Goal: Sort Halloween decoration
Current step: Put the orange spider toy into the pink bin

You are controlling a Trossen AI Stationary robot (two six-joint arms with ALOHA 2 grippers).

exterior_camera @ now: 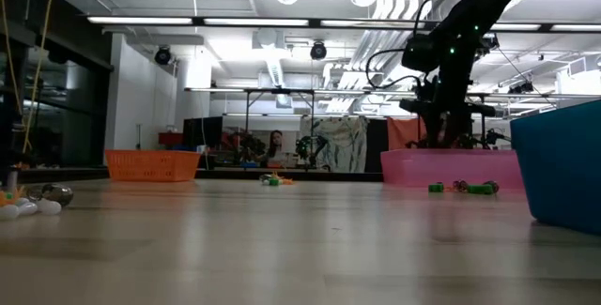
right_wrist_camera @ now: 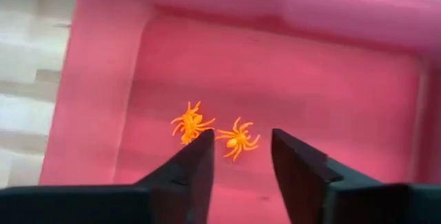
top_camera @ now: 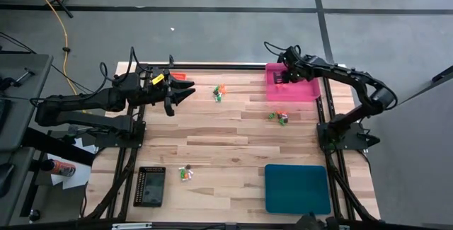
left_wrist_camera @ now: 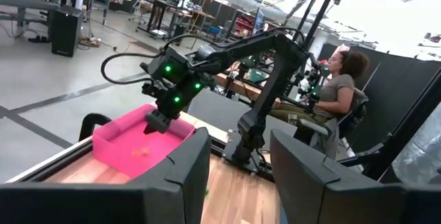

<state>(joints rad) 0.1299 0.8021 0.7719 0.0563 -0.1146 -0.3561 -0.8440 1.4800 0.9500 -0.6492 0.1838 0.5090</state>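
Two orange spider trinkets lie on the floor of the pink tray at the far right. My right gripper hangs open just above them, pointing steeply down, with nothing between its fingers. It also shows over the pink tray in the left wrist view. More Halloween decoration lies in small heaps on the table: at the far middle, in front of the pink tray and near the front. My left gripper waits open and level above the table's far left.
An orange tray is partly hidden behind my left gripper. A teal tray stands at the near right and a black tray at the near left. A person sits beyond the table's right side.
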